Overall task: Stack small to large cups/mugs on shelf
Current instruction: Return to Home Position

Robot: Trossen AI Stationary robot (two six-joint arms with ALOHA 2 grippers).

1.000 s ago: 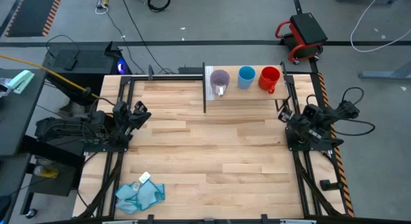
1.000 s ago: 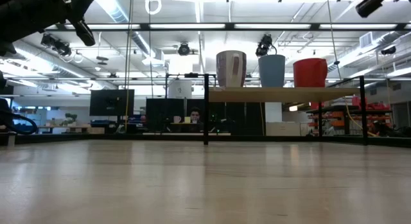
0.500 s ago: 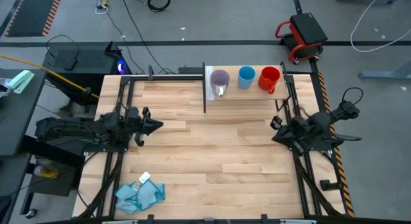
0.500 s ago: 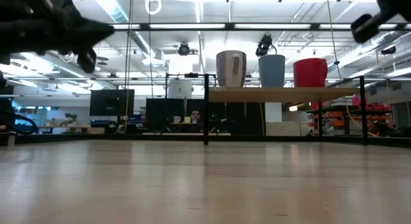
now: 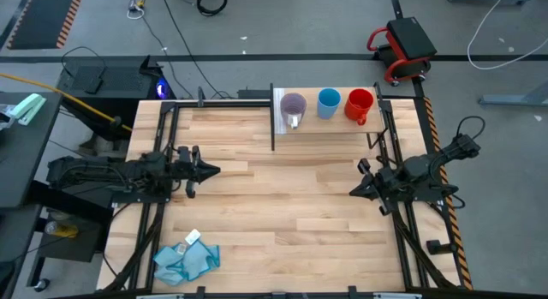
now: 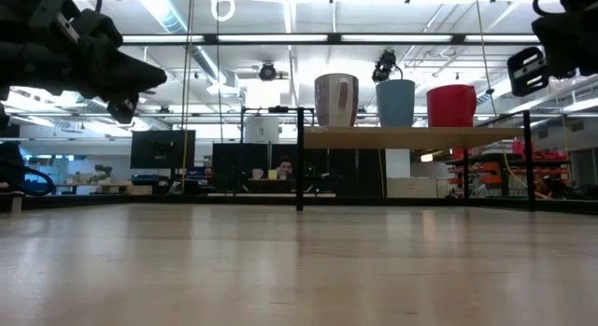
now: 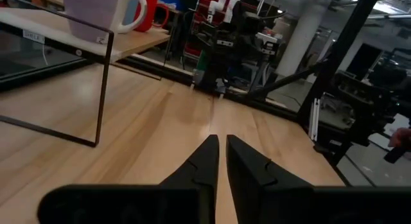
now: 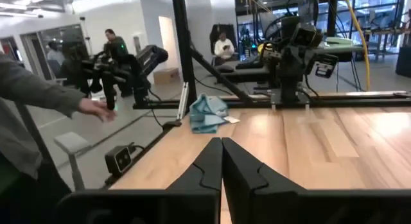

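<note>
Both arms have swung inward toward rest, left pincer (image 5: 208,170) and right pincer (image 5: 355,191) closed, empty. Purple mug (image 5: 294,106), blue cup (image 5: 329,103), red mug (image 5: 360,104) line the shelf (image 5: 330,126); placing looks finished.

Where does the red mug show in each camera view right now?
High view: red mug at the shelf's right end.
Low view: red mug, rightmost on the shelf.
Left wrist view: red mug behind the purple mug's handle.
Right wrist view: not in it.
Shared landmark: the shelf.
</note>
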